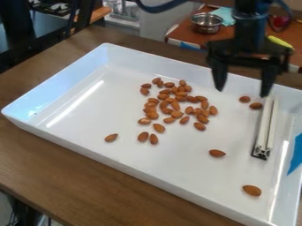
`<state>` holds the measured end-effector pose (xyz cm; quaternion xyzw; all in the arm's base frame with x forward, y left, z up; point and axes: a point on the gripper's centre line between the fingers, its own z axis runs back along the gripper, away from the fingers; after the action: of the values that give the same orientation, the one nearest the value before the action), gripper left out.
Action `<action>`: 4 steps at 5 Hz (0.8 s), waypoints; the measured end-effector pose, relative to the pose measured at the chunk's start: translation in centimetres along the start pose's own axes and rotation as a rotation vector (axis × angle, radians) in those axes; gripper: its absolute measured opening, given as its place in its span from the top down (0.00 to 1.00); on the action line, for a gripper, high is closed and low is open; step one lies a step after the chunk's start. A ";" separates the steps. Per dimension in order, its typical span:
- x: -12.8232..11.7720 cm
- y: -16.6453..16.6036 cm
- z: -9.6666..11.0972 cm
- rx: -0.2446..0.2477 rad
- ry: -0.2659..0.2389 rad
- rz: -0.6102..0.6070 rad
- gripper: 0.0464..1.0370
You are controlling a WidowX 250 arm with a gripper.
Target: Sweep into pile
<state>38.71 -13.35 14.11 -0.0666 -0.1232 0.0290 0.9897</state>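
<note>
My black gripper (242,88) hangs above the back right part of the white tray (88,132), its two fingers spread wide with nothing between them. Loosely clustered almonds (175,106) lie around the tray's middle and toward its back. Apart from them, one almond (111,137) rests at the left, another (217,153) at front right, and a third (252,190) near the front right corner. Two more almonds (245,99) sit below the gripper. A pale grooved bar (265,128) lies lengthwise along the tray's right side, its far end near the gripper's finger on that side.
Raised walls surround the tray on a brown wooden table (59,167). Blue tape (296,154) marks the right wall. Behind, a metal bowl (206,23), a teal cloth (224,15) and a yellow object (279,42) are on a reddish surface.
</note>
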 end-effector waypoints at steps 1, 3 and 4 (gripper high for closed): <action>-0.1 -0.8 -0.3 0.015 -0.015 -0.001 0.04; -0.7 -2.3 -2.9 0.045 -0.014 -0.013 0.04; -0.6 -2.5 -3.7 0.046 -0.019 0.002 0.04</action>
<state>39.17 -16.29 10.72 -0.0437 -0.1317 0.0336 0.9898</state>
